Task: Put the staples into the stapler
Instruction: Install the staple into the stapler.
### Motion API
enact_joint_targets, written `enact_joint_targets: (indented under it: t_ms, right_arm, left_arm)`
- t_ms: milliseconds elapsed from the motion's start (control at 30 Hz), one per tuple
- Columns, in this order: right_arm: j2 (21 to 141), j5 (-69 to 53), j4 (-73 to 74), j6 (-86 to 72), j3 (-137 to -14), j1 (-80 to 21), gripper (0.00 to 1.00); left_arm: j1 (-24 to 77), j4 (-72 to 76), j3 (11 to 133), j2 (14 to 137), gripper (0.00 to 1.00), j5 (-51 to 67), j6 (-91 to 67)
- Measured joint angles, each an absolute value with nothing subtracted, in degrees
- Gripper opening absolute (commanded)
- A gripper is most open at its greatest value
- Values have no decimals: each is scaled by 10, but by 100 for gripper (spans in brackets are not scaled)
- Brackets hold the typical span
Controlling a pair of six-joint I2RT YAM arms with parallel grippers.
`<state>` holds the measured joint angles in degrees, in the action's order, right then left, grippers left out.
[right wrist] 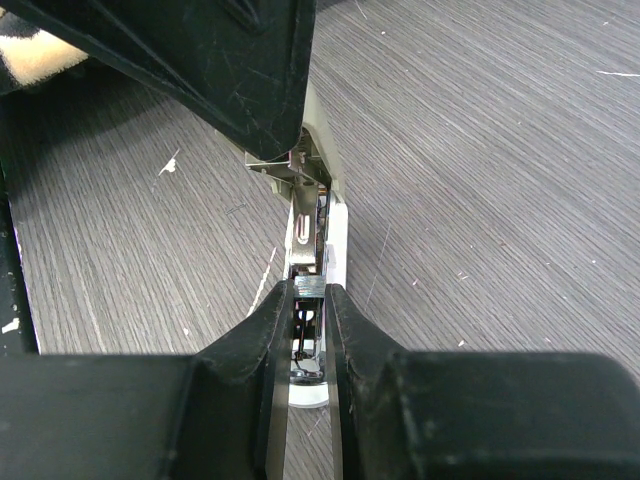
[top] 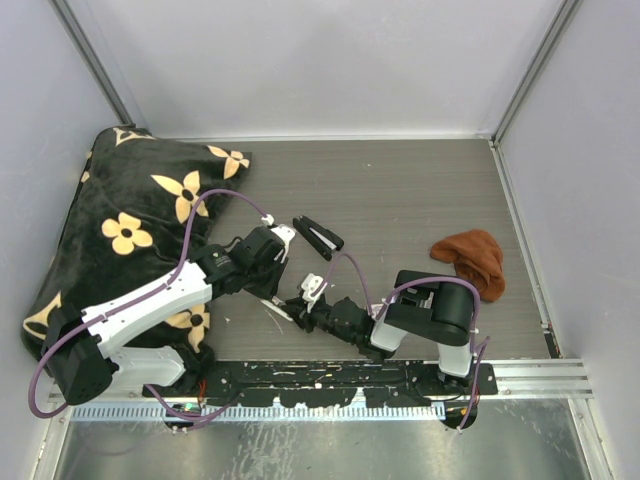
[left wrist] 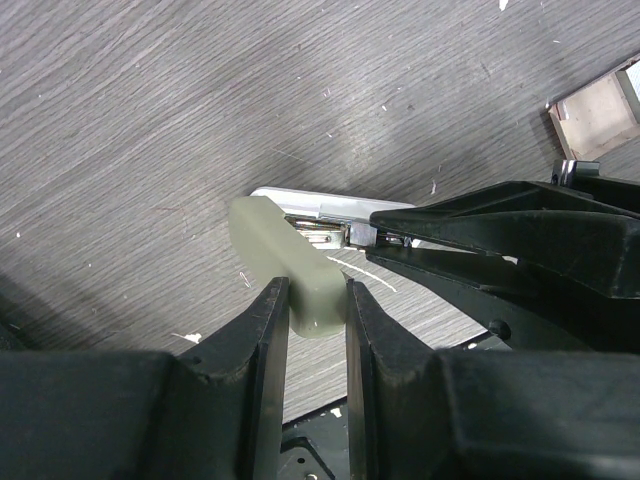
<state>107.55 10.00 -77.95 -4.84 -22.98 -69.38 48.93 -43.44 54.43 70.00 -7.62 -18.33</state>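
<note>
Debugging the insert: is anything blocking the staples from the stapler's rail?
Nothing visible. The right gripper pinches the staples directly on the open rail of the stapler. The left gripper holds the cream-green lid open.

Bench [top: 400, 190] of matt grey wood-grain, scuffed and flecked; stapler [left wrist: 285, 260] with matt cream-green plastic top and shiny metal rail; soft rust-brown cloth [top: 470, 258]
</note>
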Motion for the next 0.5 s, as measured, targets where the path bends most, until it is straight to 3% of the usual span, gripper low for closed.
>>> enact_joint_targets:
  t_ms: [500]
  right_arm:
    - [1075,103,-781,-51,-229,-694,36]
  left_arm:
    - [489,-435,545,700,0,-76,-183]
